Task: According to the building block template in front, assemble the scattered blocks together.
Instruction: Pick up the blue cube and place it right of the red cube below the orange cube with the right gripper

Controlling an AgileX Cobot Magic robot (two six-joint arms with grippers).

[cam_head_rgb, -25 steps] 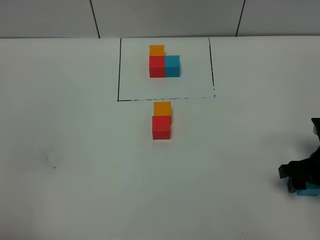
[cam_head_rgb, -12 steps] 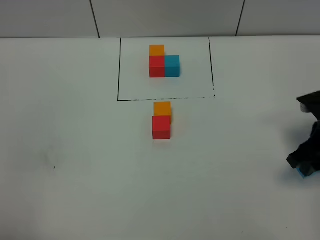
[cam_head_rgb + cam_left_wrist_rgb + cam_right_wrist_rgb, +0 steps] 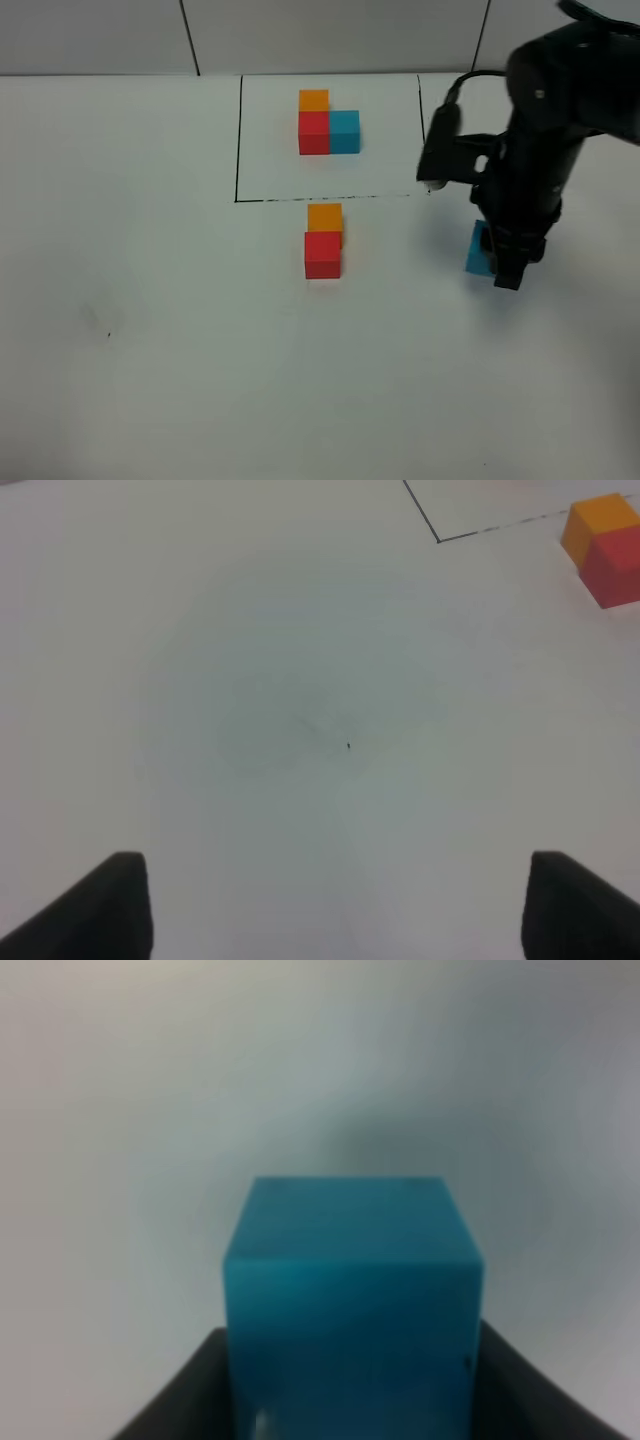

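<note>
Two blocks are joined, orange block (image 3: pixel 325 217) behind red block (image 3: pixel 322 255) | our right gripper (image 3: pixel 503 262) pinches the blue block (image 3: pixel 478 250) tight, well to their right | we lower it straight and slide it flat against the red block's right side, like the template (image 3: pixel 328 128).

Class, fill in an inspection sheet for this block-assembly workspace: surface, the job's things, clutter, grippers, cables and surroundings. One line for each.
Surface: white table with a thin black frame drawn on it.
Job's things: template inside the frame; orange block and red block touching, just in front of the frame; blue block apart, to their right.
Clutter: nothing seen.
Grippers: right gripper shut on the blue block; left gripper open, holding nothing.
Cables: one black cable looping above the right gripper.
Surroundings: pale panelled wall behind the table.
</note>
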